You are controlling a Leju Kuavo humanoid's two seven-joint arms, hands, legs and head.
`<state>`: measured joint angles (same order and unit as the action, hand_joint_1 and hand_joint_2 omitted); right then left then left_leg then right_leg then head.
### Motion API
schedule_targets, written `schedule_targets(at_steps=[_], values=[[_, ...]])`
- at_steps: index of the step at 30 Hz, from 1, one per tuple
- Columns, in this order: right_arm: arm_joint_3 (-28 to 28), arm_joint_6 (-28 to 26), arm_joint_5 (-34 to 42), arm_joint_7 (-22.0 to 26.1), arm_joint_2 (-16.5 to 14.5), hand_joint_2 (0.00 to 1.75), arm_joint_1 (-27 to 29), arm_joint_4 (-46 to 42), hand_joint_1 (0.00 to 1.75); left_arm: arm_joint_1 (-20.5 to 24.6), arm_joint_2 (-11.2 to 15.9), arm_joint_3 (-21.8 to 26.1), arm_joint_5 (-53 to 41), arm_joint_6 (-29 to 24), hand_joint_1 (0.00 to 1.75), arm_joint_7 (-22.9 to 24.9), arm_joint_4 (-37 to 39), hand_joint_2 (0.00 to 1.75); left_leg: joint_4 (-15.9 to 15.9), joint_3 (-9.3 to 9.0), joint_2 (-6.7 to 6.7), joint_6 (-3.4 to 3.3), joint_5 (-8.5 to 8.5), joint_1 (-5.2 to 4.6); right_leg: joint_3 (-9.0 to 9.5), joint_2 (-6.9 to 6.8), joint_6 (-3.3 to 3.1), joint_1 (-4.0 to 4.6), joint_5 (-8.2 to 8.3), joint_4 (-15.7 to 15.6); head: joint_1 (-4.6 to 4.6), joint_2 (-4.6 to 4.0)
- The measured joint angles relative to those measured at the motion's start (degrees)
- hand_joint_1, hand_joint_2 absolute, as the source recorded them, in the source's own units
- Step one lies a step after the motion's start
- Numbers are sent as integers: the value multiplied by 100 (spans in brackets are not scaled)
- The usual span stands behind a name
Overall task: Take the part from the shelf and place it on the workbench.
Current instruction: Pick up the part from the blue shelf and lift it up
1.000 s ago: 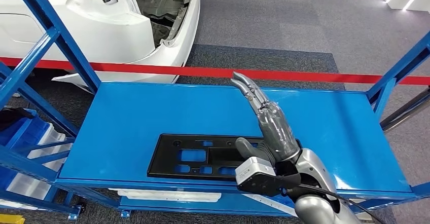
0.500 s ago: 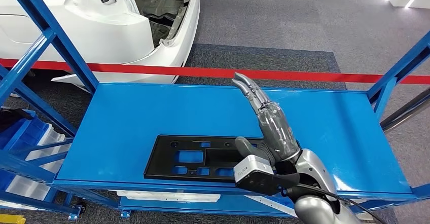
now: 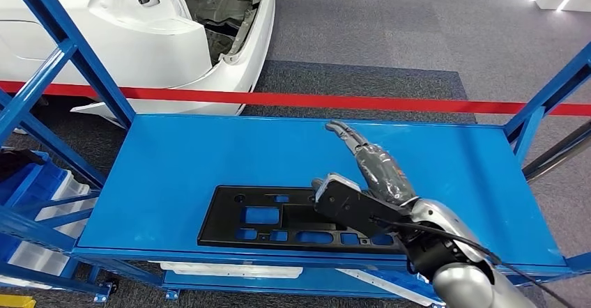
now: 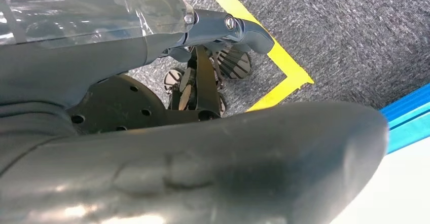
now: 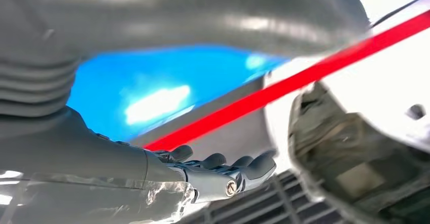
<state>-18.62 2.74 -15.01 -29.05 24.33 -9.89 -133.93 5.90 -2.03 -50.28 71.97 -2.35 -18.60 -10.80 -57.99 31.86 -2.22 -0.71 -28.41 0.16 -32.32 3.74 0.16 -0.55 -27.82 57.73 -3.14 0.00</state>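
Silver and grey, the right hand (image 3: 373, 165) reaches out low over the blue shelf (image 3: 209, 151), fingers (image 3: 345, 131) stretched forward and held apart, nothing in them. The thumb sits down by the wrist camera, right at the back edge of the part (image 3: 279, 217), though whether it actually touches I cannot tell. In the right wrist view the same hand (image 5: 223, 171) shows its dark fingertips lined up side by side, loose, gripping nothing.

Out from the hand: the part is a flat black plastic panel with rectangular cutouts, lying flat on the shelf near its front edge, long side running along that edge. Its right end is hidden under the robot's wrist and forearm.

Further out, blue uprights (image 3: 77, 50) frame the shelf on the left, another blue post (image 3: 550, 88) on the right. Behind the shelf runs a red barrier band (image 3: 209, 96), and beyond that stands a white car body (image 3: 139, 22) on grey carpet (image 3: 418, 29). Below the shelf's front edge a pale piece (image 3: 223, 268) lies on a lower level.

Over at the left wrist view, the left hand (image 4: 203, 168) hangs above grey carpet with a yellow floor line (image 4: 284, 62); the thick thumb is close to the lens, and I cannot tell how the fingers lie.
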Motion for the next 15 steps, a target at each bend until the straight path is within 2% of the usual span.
schedule_targets(at_steps=[4, 7, 11, 15], values=[[-51, 302, -194, -305, 372, 175, -230, -320, 0, -2, 0, 35, -4, 13, 0, -14, 0, 0, 0, 0, 0, 0, 0, -1, -1, 0, 0, -1, 0, 0, 0, 0], [-97, 805, -282, -340, 692, 175, -444, -526, 0, -2, 0, 40, -29, 42, 0, -39, 0, 0, 0, -3, 0, 0, 0, -1, 0, -2, 1, -1, -1, -1, -1, 0], [-76, 1834, -515, -343, 924, 175, -476, -694, 0, -5, 0, 40, -59, 86, 0, -53, 0, 0, 0, -3, 0, 0, 0, -1, 1, -4, 1, 0, -1, -1, 1, 0], [73, 3052, -614, -343, 983, 175, -487, -792, 0, -6, 0, 40, -95, 139, 0, -55, 0, 0, 0, -3, 0, 0, 0, 0, 0, -4, 1, 1, -2, 0, 0, 0]])
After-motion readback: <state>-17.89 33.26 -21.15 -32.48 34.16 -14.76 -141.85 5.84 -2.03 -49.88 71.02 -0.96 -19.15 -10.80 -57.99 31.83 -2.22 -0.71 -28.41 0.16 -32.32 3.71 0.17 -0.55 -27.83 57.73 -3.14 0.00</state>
